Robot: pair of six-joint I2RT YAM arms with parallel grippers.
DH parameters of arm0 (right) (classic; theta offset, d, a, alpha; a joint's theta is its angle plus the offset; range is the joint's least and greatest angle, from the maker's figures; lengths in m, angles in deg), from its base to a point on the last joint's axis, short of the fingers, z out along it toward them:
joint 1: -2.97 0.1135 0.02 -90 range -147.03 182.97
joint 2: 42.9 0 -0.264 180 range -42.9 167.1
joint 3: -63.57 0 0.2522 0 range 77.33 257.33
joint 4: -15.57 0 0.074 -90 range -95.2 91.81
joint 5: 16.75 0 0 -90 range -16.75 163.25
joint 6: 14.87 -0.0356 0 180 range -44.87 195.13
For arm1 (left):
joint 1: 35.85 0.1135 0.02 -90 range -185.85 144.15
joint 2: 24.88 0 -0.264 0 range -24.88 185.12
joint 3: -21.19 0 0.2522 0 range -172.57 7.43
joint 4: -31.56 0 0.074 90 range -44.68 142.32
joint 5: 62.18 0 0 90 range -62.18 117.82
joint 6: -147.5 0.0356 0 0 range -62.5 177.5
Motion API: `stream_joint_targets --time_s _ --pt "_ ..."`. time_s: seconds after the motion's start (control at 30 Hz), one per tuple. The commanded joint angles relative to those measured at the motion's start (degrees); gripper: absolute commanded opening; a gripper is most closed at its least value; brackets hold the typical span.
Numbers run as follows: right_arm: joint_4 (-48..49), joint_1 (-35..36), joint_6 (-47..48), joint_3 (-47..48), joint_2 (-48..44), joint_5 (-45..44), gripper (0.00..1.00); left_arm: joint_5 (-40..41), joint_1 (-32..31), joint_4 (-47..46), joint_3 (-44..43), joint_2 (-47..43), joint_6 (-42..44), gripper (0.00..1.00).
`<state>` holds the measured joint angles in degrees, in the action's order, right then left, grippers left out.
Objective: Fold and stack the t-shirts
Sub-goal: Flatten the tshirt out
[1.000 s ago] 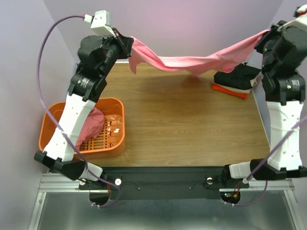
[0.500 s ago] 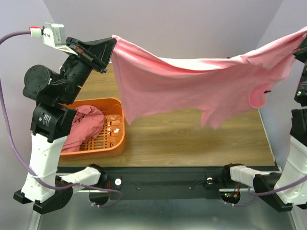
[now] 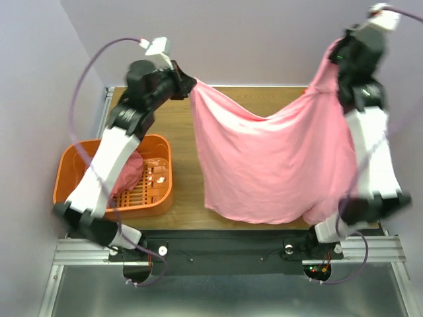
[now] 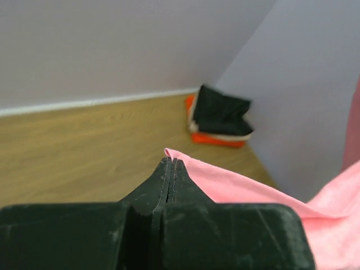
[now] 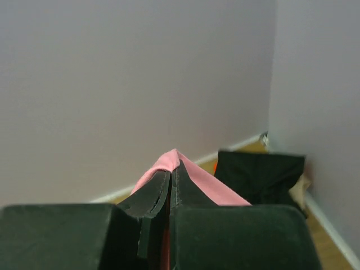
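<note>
A light pink t-shirt (image 3: 274, 165) hangs spread between my two grippers above the table and drapes down toward the near edge. My left gripper (image 3: 190, 86) is shut on its left corner; the pink cloth (image 4: 236, 183) shows at its closed fingertips. My right gripper (image 3: 337, 49) is shut on the right corner, high at the back right; pink cloth (image 5: 169, 163) sticks out over its tips. A darker rose shirt (image 3: 129, 173) lies crumpled in the orange basket (image 3: 69, 175). The folded stack, black (image 4: 222, 112) on beige and red-orange, sits in the far right corner; its black top (image 5: 259, 177) also shows in the right wrist view.
The orange slotted basket stands at the left front of the wooden table (image 3: 175, 142). Grey walls close in the back and both sides. The hanging shirt hides the table's right half and the stack in the top view.
Both arms have swung back over the table. The shirt, stretched wide and high before, now hangs lower as a deep drape down to the near edge.
</note>
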<state>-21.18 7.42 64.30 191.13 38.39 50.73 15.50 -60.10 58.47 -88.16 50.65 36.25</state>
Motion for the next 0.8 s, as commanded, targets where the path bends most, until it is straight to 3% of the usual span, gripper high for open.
stream_joint_targets --time_s 0.0,0.03,0.07,0.1,0.13,0.17,0.2,0.3,0.4,0.57,0.77 --pt "3.1 -0.2 -4.5 -1.1 19.7 4.7 0.00 6.6 4.6 0.8 3.0 11.1 -0.2 0.00" --pt "3.0 -0.2 -4.7 1.9 23.4 7.0 0.00 8.1 6.6 0.3 2.2 16.2 -1.0 0.01" --pt "2.9 -0.3 -4.6 5.1 27.7 9.0 0.07 10.7 7.6 0.1 0.9 19.1 -2.1 0.15" --pt "2.2 -0.4 -4.7 11.6 34.0 11.5 0.58 11.5 8.6 0.8 -3.6 24.4 -4.7 0.56" --pt "1.0 -0.4 -5.3 14.8 37.1 15.2 0.78 11.8 9.8 1.5 -6.1 26.9 -6.3 0.73" --pt "-0.5 -0.4 -7.1 17.7 39.0 16.2 0.88 15.0 10.1 2.3 -11.3 29.1 -7.4 0.96" --pt "-2.1 -0.4 -7.7 19.9 39.8 16.8 1.00 15.0 10.2 3.2 -13.6 30.7 -7.8 0.98" --pt "-2.0 -0.5 -7.2 15.4 36.8 17.7 1.00 12.7 9.8 4.1 -20.3 34.6 -9.5 0.98" --pt "-2.0 -0.5 -3.9 5.0 29.3 16.1 1.00 12.6 8.1 3.3 -19.9 33.5 -8.7 0.99" --pt "-1.9 -0.5 -1.5 -18.3 15.8 13.3 1.00 9.3 4.2 -0.6 -10.8 28.2 -8.4 0.99" --pt "-1.9 -0.5 -4.1 -34.9 4.8 13.8 1.00 8.2 -4.7 -2.9 -0.1 25.9 -7.9 0.99"
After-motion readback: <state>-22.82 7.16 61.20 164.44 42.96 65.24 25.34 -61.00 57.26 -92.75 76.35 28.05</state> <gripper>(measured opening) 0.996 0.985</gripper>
